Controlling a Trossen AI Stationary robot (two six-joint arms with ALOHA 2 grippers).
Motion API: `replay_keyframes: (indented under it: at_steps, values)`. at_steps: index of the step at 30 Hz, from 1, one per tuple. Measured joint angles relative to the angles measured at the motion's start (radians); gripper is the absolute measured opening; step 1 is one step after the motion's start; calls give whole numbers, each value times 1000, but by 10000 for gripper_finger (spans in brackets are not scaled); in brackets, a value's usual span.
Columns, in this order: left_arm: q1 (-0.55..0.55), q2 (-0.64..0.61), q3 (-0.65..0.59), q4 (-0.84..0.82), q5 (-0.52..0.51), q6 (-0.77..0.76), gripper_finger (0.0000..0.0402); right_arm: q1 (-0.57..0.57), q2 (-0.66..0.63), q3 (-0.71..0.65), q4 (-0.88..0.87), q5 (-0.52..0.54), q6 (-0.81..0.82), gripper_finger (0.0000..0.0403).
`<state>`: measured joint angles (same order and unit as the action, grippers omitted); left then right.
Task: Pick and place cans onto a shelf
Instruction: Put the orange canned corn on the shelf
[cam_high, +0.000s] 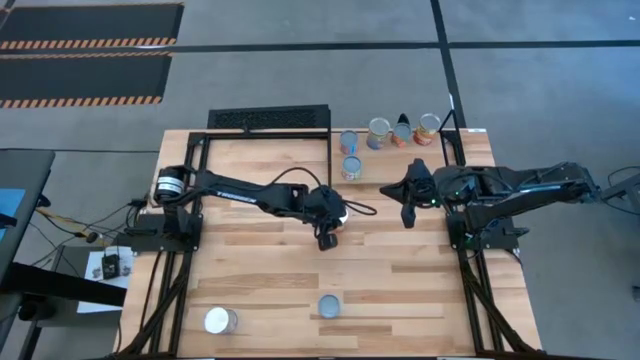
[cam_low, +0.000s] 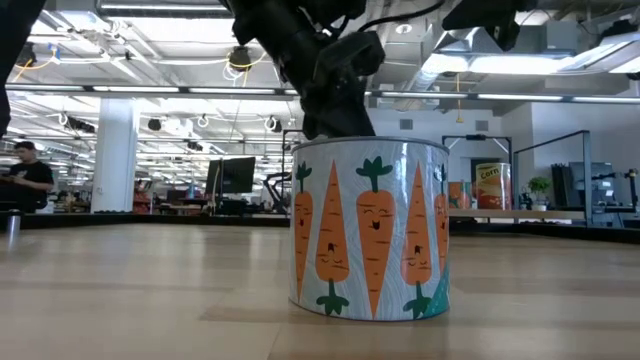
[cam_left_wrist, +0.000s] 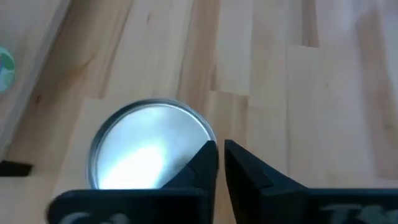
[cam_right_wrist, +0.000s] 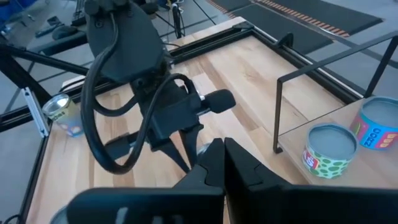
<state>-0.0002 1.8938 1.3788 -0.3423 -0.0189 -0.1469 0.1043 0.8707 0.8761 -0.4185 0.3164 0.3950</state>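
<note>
- Front-left of wooden surface (cam_high: 270, 270): one can on its side w/ white end (cam_high: 220, 321); a bit to its right, carrot-print can (cam_high: 330, 305) upright, well apart from both arms. Same can fills low view, orange carrots on white/teal label.
- Left arm reaching from left side to mid-surface; left gripper (cam_high: 327, 237) pointing down just beside a silver-topped can (cam_left_wrist: 149, 149), partly hidden under wrist in high view. Fingers (cam_left_wrist: 202, 165) nearly pressed together, thin slit between, tips at can's rim, nothing pinched.
- Back-centre: black perforated grate (cam_high: 268, 118) beyond surface edge.
- Back, centre-right: shelf (cam_high: 400, 150), light wood plank w/ black frame bars. Cans on it: two toward its left (cam_high: 349, 142), (cam_high: 352, 167), then three in a row at back edge (cam_high: 379, 132), (cam_high: 402, 133), (cam_high: 428, 128).
- Right arm in from right side; right gripper (cam_high: 406, 214) hanging over surface mid-right, near shelf front, fingers pressed together, empty.
- Right wrist view: two shelf cans close by, green-dotted label (cam_right_wrist: 329, 149) and blue one (cam_right_wrist: 378, 123).
</note>
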Motion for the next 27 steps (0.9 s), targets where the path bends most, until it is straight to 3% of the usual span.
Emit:
replay_keyframes:
  at_steps: [9, 13, 17, 24, 27]
  values:
    - [5, -86, 0, -16, 11, -4, 82, 0, 0, 0, 0, -1, -3, 12]
    - [5, -184, -34, 31, -83, -18, 90, 0, 6, 0, 10, -1, -3, 12]
    - [11, -303, -163, 136, -149, -19, 71, 0, 57, 0, 77, -31, -30, 20]
    - [45, -515, -486, 448, -60, -132, 8, 1, 233, 1, 212, -90, -62, 34]
    - [45, -585, -598, 505, -69, -190, 5, 0, 315, 7, 213, -108, -62, 54]
